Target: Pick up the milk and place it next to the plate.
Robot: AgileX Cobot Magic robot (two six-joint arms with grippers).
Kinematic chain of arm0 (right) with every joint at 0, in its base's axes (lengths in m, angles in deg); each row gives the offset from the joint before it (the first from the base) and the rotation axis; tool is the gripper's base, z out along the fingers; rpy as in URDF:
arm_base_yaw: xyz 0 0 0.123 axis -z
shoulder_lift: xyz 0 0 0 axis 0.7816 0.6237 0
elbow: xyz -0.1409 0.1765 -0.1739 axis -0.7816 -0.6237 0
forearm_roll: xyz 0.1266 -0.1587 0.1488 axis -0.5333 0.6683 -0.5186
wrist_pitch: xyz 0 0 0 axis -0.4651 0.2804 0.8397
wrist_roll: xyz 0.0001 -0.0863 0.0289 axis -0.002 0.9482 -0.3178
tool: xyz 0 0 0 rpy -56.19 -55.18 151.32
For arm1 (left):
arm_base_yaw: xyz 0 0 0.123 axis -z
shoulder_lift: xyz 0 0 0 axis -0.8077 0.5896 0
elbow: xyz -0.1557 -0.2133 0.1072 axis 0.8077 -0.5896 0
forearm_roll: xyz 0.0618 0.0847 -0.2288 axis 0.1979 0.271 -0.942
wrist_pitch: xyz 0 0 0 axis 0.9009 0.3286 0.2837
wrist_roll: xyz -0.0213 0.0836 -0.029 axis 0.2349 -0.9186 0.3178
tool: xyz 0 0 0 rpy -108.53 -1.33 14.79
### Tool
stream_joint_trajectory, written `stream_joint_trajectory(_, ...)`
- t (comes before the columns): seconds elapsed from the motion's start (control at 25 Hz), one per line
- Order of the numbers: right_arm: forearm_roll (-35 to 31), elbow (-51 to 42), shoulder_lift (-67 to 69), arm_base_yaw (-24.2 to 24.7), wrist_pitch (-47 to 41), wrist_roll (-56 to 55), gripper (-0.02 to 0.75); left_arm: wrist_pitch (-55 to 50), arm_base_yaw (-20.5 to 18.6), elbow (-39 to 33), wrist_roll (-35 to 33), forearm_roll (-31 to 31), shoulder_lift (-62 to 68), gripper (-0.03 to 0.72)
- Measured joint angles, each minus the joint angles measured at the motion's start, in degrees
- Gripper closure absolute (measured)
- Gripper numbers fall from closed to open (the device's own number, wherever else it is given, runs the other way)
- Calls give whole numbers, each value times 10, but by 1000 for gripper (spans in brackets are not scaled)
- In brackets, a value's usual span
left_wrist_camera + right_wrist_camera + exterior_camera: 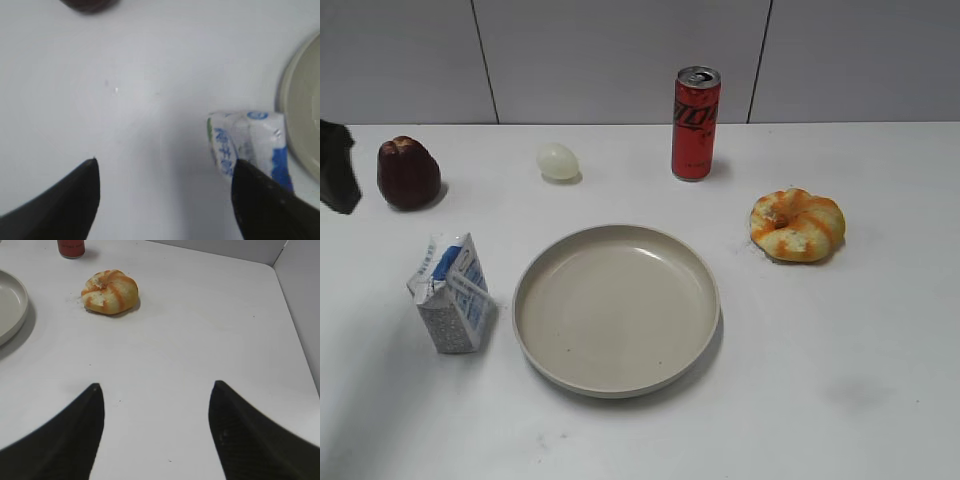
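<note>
The milk [450, 294], a small white and blue carton with a gabled top, stands upright just left of the beige plate [616, 375], a small gap between them. In the left wrist view the milk [247, 142] sits beside my right fingertip, with the plate rim [295, 120] at the right edge. My left gripper [162, 167] is open and empty above bare table left of the milk; a dark part of it shows at the exterior view's left edge [337, 170]. My right gripper [156, 387] is open and empty over bare table.
A dark red fruit [408, 173] sits at the back left, a pale egg [558, 161] behind the plate, a tall red soda can [696, 124] at the back centre, and a bread roll [797, 225] to the right. A wall [300, 275] borders the table's right side.
</note>
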Motion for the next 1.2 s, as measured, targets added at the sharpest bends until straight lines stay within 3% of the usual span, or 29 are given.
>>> stream_joint_trajectory(0.16, 0, 0, 0, 0, 0, 0, 241, -86, -65, 4, -24, -3, 0, 115)
stream_joint_trajectory(0.24, 0, 0, 0, 0, 0, 0, 241, -95, -80, 1, -31, -3, -5, 120)
stream_joint_trajectory(0.44, 0, 0, 0, 0, 0, 0, 241, -97, -83, -79, -34, -15, -89, 122)
stream_joint_trajectory(0.84, 0, 0, 0, 0, 0, 0, 241, -53, -83, -311, -34, -24, -435, 126)
stream_joint_trajectory(1.0, 0, 0, 0, 0, 0, 0, 241, -37, -83, -360, -34, -24, -572, 127)
stream_joint_trajectory(1.2, 0, 0, 0, 0, 0, 0, 241, -26, -83, -370, -34, -27, -704, 129)
